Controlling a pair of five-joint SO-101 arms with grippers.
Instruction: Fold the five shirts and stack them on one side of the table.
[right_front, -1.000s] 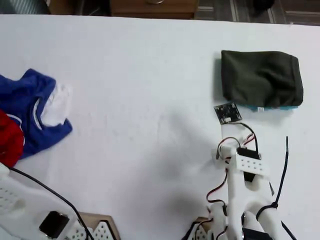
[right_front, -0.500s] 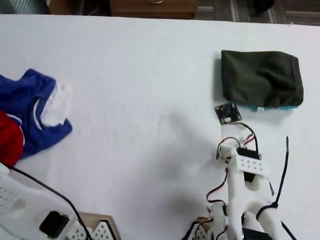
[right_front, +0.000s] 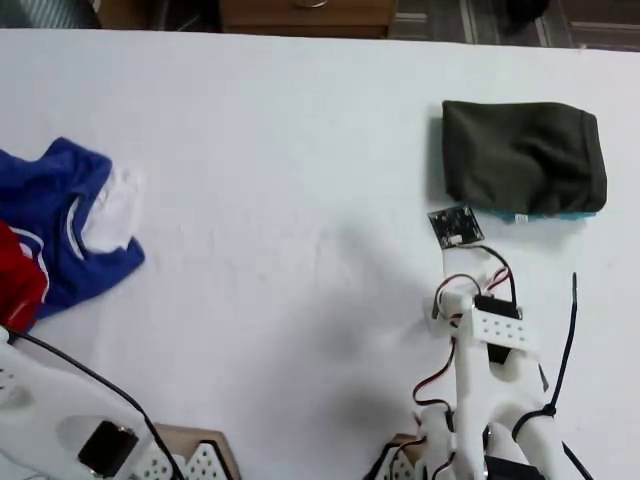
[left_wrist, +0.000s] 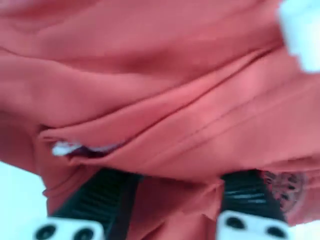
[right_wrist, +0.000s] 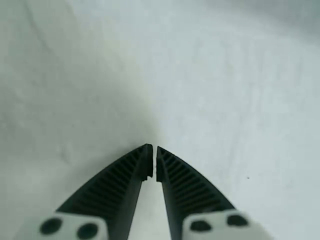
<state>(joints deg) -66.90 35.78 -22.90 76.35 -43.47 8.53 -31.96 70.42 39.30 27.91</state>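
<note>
Down at the left edge of the white worktop (right_front: 280, 200), your left end effector (left_wrist: 175, 182) has its two black ribbed fingers (left_wrist: 107, 195) spread wide. The crumpled red cotton shirt (left_wrist: 165, 100) lies over both tips and is not clamped. That white arm (right_front: 40, 415) rises from the lower left corner of the high view. The red shirt overlaps a rumpled blue shirt with white collar trim (right_front: 70, 215). Your right end effector (right_wrist: 154, 150) has its fingers pressed together on nothing, just above bare worktop. Its arm (right_front: 485, 340) stands at lower right, pointing toward the folded dark green shirt (right_front: 522, 155) at upper right, which has a teal edge beneath it.
</note>
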